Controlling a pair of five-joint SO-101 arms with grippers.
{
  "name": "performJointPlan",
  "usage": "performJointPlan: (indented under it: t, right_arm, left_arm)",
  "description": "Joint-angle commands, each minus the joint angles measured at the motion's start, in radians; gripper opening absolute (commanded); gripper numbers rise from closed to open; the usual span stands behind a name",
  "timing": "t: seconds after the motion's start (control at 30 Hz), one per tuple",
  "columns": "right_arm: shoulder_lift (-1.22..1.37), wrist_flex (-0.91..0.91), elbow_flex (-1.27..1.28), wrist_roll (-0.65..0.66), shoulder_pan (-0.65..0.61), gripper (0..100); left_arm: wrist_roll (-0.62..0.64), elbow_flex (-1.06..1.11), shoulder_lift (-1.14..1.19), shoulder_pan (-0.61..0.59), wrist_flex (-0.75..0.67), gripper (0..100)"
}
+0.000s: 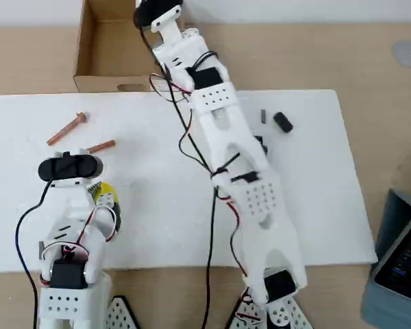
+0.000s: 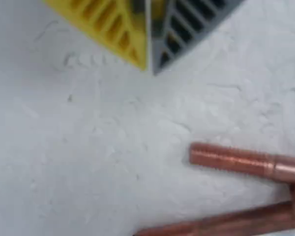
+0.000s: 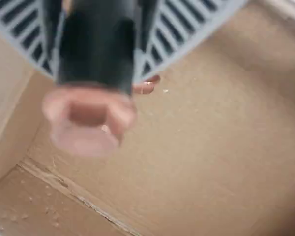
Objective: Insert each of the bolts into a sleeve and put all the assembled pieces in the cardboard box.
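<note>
While the right pincer [image 3: 98, 73] clamps a sleeved bolt [image 3: 91, 98] over the box [image 1: 86, 48], left pincer [image 2: 148, 64] together, stiff, slippery bolts [image 2: 231, 160] likely suit mid-shaft grips.

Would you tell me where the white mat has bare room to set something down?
Free: the mat between the left arm and right arm, and its right side below the black sleeve. Crowded: the bolts by the left gripper.

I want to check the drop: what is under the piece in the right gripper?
The cardboard box's floor. The sleeve and bolt hide the part directly below.
</note>
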Motion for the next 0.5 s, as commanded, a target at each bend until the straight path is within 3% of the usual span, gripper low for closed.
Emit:
performJointPlan:
  t: [0.0,0.33,0.47]
  right_arm:
    - [0.073,-0.028,-0.193,0.052,0.012,1.1]
    - [0.226,0.115,-0.374,0.097,0.013,1.4]
    - [0.231,0.155,-0.38,0.094,0.013,10.7]
  left_arm:
    - [0.0,0.012,-0.005,-0.009,-0.002,0]
    - [0.0,0.012,-0.005,-0.009,-0.002,0]
    - [0.0,0.012,-0.005,-0.009,-0.002,0]
